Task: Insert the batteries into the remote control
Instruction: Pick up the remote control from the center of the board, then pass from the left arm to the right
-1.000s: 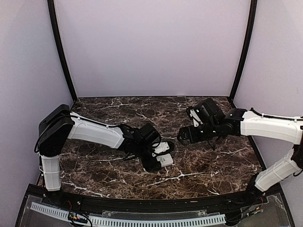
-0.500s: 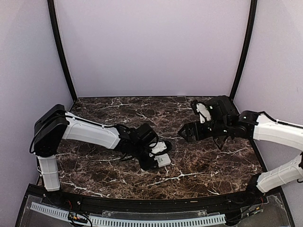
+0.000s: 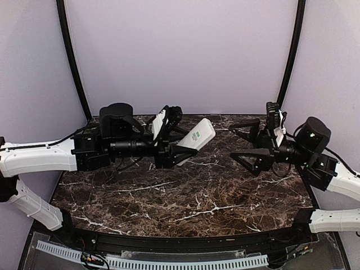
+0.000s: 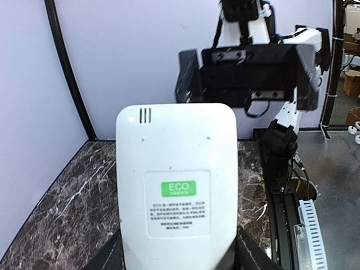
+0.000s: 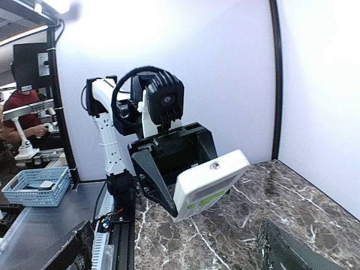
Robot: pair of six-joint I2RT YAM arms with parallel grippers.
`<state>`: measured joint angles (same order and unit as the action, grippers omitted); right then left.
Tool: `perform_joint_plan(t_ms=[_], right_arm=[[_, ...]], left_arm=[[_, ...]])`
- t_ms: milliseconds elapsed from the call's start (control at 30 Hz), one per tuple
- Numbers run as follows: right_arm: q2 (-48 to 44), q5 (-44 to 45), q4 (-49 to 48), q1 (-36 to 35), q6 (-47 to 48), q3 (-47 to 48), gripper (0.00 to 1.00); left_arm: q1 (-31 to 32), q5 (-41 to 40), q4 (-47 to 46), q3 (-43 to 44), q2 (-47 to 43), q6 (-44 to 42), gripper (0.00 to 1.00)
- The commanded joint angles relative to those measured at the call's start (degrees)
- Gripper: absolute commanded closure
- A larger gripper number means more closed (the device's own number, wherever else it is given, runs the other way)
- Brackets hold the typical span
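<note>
Pale lilac walls [image 3: 180,56], dark marble tabletop [image 3: 185,194]

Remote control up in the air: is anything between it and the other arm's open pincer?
No, nothing visible. The left pincer holds the remote control above the table, and the open right pincer faces it across bare air.

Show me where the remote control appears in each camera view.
Top external: remote control just left of centre, held in the air by the left gripper.
Left wrist: remote control fills the lower centre.
Right wrist: remote control at centre, tilted.
Shared landmark: its green label.
</note>
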<state>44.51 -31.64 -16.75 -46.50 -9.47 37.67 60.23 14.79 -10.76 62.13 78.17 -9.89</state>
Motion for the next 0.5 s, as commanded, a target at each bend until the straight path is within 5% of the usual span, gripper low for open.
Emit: perform_joint_plan(t_ms=[0, 267, 467], right_arm=[[6.7, -13.0, -12.6, 0.1, -1.8, 0.4, 0.02], [15.8, -15.8, -21.9, -4.6, -2.7, 4.5, 0.07], [18.3, -14.2, -21.6, -7.2, -1.8, 6.2, 0.26]], left_arm=[[2.6, 4.6, -8.0, -2.7, -2.1, -0.1, 0.73], [4.1, 6.2, -10.7, -2.6, -2.2, 0.5, 0.73], [4.4, 6.7, -11.8, -2.7, -1.6, 1.7, 0.73]])
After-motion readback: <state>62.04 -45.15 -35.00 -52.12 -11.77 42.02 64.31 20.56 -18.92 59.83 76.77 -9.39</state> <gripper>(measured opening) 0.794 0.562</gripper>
